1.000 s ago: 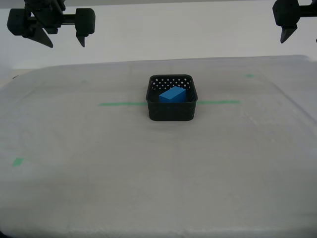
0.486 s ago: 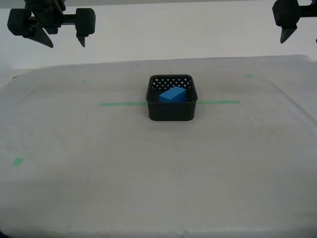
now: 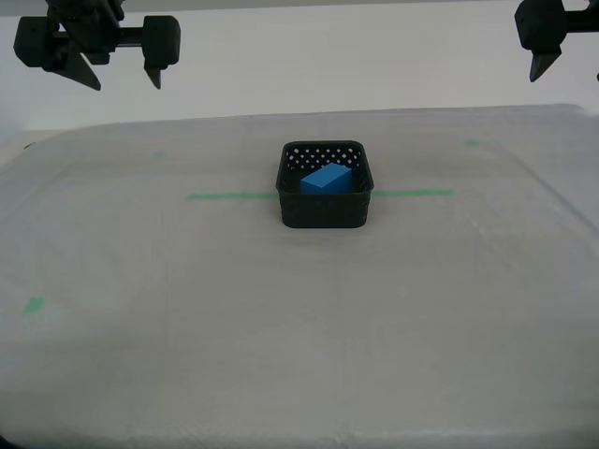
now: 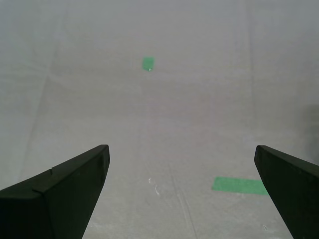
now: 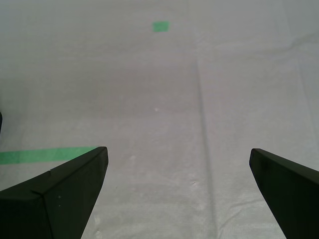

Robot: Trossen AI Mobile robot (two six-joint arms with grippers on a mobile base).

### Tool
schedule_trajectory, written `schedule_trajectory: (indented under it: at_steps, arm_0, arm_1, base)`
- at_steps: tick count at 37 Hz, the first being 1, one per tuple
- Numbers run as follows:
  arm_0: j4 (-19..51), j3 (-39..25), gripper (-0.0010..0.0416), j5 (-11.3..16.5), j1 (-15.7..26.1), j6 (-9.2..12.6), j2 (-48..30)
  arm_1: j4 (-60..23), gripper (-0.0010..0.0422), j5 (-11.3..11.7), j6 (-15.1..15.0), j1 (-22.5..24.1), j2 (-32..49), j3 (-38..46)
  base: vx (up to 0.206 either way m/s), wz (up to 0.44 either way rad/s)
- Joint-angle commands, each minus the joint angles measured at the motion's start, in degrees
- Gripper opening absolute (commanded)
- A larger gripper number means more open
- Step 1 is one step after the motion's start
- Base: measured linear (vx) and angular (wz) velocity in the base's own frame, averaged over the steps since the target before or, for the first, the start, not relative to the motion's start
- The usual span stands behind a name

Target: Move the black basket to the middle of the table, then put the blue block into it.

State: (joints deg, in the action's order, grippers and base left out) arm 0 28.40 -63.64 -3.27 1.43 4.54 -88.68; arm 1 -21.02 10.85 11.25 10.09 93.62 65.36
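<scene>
The black basket point(image 3: 325, 199) stands at the middle of the table point(image 3: 299, 327), on the green tape line point(image 3: 229, 196). The blue block point(image 3: 326, 178) lies inside it, tilted against the back wall. My second gripper point(image 4: 182, 147) is open and empty; in the exterior view point(image 3: 125, 86) it hangs high at the exterior view's left. My first gripper point(image 5: 178, 151) is open and empty, high at the exterior view's right, where only one finger point(image 3: 541, 64) shows. Both are far from the basket.
Small green tape marks lie on the cloth at the front left point(image 3: 35, 305) and back right point(image 3: 473, 142). The second wrist view shows a tape mark point(image 4: 148, 63) and one end of the line point(image 4: 239, 185). The first wrist view shows the line's other end point(image 5: 47, 155).
</scene>
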Motion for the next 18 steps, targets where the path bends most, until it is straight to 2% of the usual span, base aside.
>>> schedule_trajectory:
  at_steps: [1, 18]
  arm_0:
    - [-0.1, -0.1, 0.0399, 0.1, 0.1, -0.1, 0.0]
    - [-0.1, -0.1, 0.0399, 0.1, 0.1, -0.1, 0.0]
  arm_1:
    - [0.0, 0.04, 0.2, 0.1, 0.0, 0.0, 0.1]
    - [0.0, 0.04, 0.2, 0.1, 0.0, 0.0, 0.1]
  base:
    - [0.0, 0.0]
    - [0.0, 0.0]
